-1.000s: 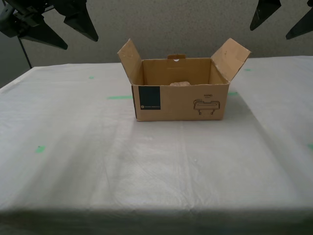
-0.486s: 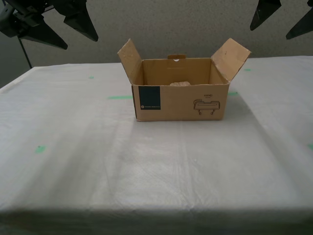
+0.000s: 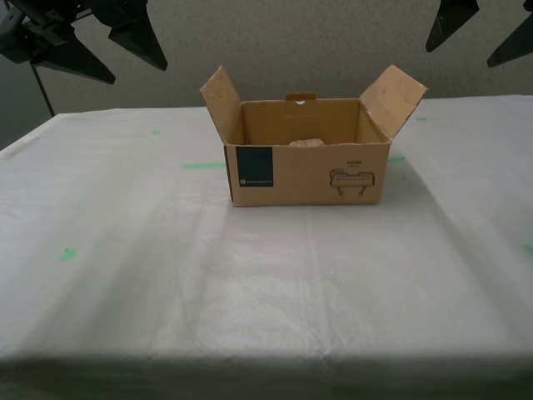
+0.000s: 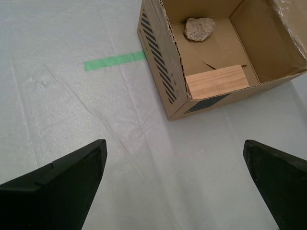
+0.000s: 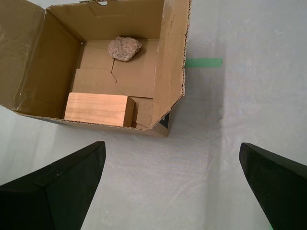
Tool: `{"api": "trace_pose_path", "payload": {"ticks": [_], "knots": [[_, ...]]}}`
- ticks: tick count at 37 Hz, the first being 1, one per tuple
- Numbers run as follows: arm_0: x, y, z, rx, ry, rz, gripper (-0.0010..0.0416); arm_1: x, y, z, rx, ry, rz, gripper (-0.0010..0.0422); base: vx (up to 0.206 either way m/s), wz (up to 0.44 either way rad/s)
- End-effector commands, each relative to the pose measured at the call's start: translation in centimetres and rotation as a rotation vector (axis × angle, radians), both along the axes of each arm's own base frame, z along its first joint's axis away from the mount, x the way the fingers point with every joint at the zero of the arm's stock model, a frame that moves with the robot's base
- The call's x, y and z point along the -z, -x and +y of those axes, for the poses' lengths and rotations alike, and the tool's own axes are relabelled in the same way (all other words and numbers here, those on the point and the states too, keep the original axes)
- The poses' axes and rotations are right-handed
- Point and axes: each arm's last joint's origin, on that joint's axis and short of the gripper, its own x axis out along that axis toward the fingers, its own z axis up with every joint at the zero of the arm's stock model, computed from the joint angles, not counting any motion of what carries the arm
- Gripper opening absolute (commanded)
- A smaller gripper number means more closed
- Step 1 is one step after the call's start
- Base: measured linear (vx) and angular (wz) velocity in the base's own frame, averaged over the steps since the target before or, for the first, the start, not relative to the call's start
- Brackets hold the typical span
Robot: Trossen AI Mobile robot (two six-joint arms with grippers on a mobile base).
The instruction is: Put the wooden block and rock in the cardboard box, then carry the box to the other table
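Box: cardboard box (image 3: 306,171) sits on the white surface (image 3: 250,283).
Inside: block (image 5: 98,109), rock (image 5: 124,48).
Claws: first claw (image 5: 172,184) and second claw (image 4: 175,184) wide, empty.
Job: probably done; lift away gently.

Back wall (image 3: 291,42): pale grey-beige, finely speckled, spans the whole exterior view. Darker grey panel (image 3: 17,100) at the exterior view's left edge, with a thin dark pole (image 3: 42,93) slanting down in front of it; its foot is hidden.

Green tape, all lying flat:
- long strip (image 3: 204,166), left of centre in the exterior view
- short strip (image 3: 396,158), right of centre, partly hidden
- small near mark (image 3: 68,253), toward the exterior view's left
- small far mark (image 3: 155,131), faint
- far right mark (image 3: 420,118), possibly a short strip, too small to tell
- edge mark (image 3: 529,248), cut off by the exterior view's right edge
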Motion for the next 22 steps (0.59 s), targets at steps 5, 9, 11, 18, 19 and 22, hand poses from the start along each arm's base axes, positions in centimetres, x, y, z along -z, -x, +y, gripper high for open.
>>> {"api": "trace_pose_path", "payload": {"ticks": [5, 9, 11, 18, 19, 22], "knots": [[-0.02, -0.01, -0.02, 0.005, -0.001, -0.001, 0.0388, -0.04, -0.03, 0.00, 0.001, 0.000, -0.004, 0.0389, 0.000, 0.000], [-0.02, -0.02, -0.06, 0.007, -0.001, -0.001, 0.0388, -0.04, -0.03, 0.00, 0.000, 0.000, -0.004, 0.0389, 0.000, 0.000], [-0.02, -0.03, -0.08, 0.008, -0.001, -0.001, 0.0388, -0.04, -0.03, 0.00, 0.000, 0.000, -0.004, 0.0389, 0.000, 0.000], [-0.03, -0.03, -0.08, 0.008, -0.001, -0.002, 0.0388, -0.04, -0.03, 0.00, 0.000, 0.000, -0.004, 0.0389, 0.000, 0.000], [-0.03, -0.03, -0.08, 0.008, -0.001, -0.001, 0.0388, -0.04, -0.03, 0.00, 0.001, 0.000, -0.004, 0.0389, 0.000, 0.000], [-0.02, -0.03, -0.08, 0.007, 0.000, -0.001, 0.0388, -0.04, -0.03, 0.00, 0.000, 0.000, -0.004, 0.0389, 0.000, 0.000]]}}
